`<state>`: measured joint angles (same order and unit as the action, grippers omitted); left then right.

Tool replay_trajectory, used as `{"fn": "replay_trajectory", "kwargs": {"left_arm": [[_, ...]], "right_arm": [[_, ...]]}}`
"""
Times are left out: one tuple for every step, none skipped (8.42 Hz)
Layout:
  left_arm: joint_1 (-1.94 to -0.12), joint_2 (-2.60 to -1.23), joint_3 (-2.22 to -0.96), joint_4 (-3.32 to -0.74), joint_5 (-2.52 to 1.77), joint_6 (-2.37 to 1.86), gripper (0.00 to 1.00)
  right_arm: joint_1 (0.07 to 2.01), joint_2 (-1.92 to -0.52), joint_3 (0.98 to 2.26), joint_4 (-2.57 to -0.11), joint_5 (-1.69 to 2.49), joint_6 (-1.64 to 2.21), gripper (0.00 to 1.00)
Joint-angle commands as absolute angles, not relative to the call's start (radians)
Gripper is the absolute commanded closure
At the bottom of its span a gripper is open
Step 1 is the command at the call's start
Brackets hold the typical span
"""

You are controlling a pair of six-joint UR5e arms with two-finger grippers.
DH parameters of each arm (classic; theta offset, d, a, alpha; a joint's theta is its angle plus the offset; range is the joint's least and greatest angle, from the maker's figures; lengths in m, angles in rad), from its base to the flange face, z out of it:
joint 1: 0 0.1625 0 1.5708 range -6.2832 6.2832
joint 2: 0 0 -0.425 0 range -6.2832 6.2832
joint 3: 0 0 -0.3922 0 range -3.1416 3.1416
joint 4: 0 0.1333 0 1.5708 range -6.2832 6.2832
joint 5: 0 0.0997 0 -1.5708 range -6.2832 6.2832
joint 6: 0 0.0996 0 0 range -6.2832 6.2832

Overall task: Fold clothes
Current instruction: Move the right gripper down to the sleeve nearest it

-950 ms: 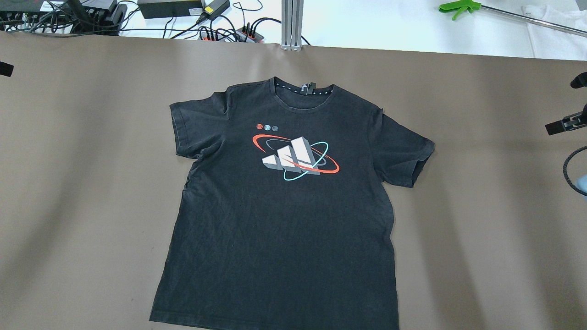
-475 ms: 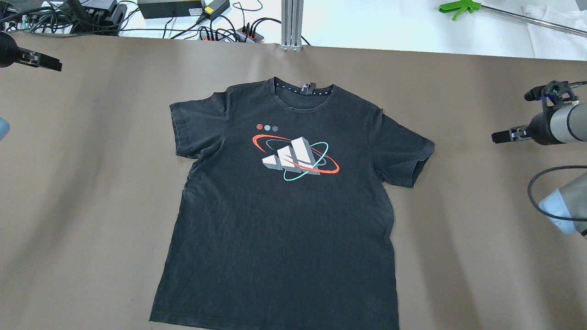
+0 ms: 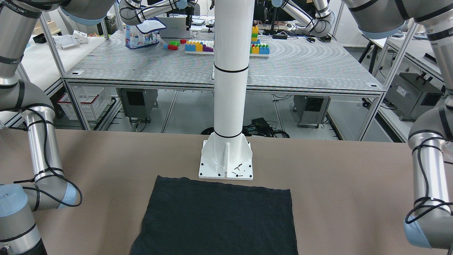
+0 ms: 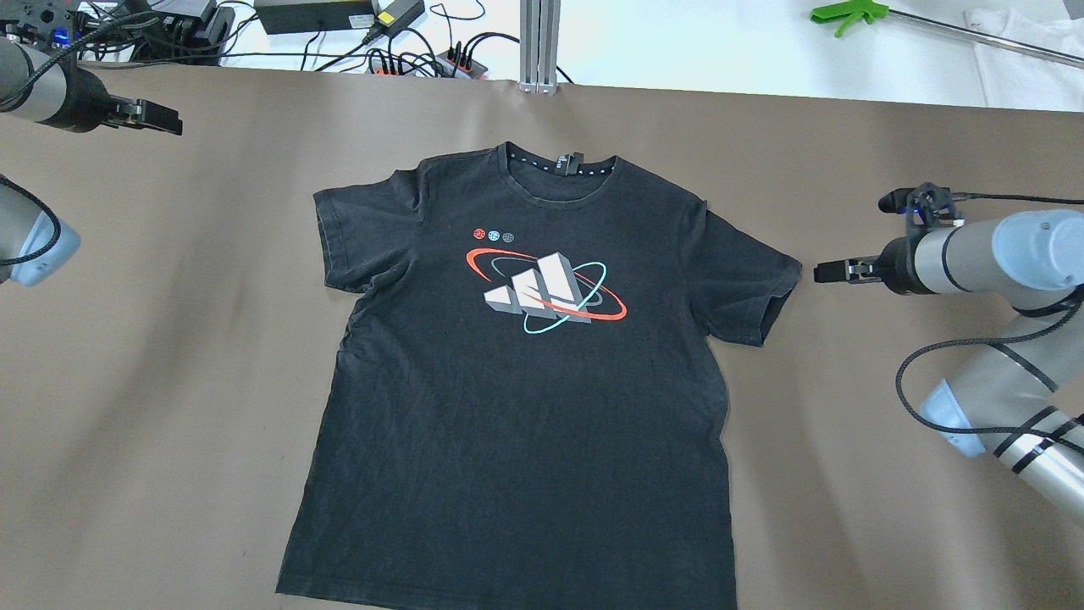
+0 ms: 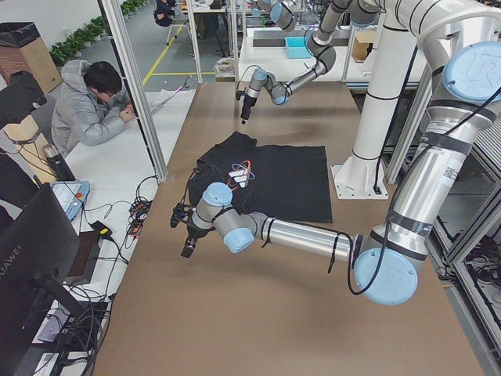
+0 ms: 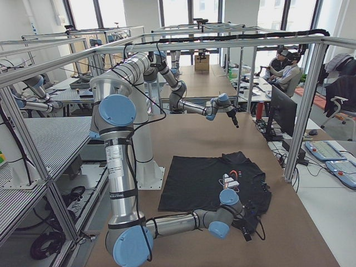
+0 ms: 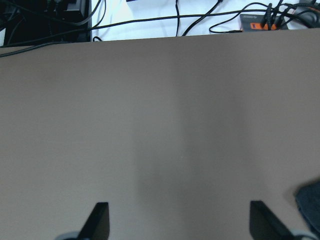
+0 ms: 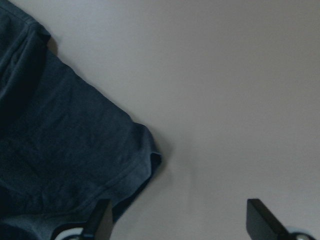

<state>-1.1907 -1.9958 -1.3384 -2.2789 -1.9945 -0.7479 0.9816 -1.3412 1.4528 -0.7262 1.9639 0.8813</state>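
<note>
Brown tabletop (image 4: 169,356), left pincer (image 4: 172,127), right pincer (image 4: 821,272) nearer shirt (image 4: 525,407)

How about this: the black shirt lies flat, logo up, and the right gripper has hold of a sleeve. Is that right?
Not quite. The right gripper holds nothing: the right wrist view shows its jaws wide open above the table, with the sleeve lying loose and ungripped below. The shirt does lie flat, logo up.
</note>
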Motion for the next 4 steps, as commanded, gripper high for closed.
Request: {"fn": "replay_trajectory", "kwargs": {"left_arm": [[-1.167, -2.02, -1.333, -2.281, -1.993, -0.801, 0.0], [-1.167, -2.02, -1.333, -2.281, -1.993, -0.801, 0.0], [-1.167, -2.02, -1.335, -2.281, -1.993, -0.801, 0.0], [-1.167, -2.02, -1.333, -2.281, -1.993, -0.799, 0.0]], "right_arm": [[0.913, -1.284, 1.382, -0.676, 1.878, 0.979, 0.05], [0.898, -1.275, 1.359, -0.675, 1.85, 0.98, 0.05], [0.893, -1.272, 1.359, -0.676, 1.838, 0.98, 0.05], [0.893, -1.269, 1.356, -0.676, 1.838, 0.98, 0.05]]}}
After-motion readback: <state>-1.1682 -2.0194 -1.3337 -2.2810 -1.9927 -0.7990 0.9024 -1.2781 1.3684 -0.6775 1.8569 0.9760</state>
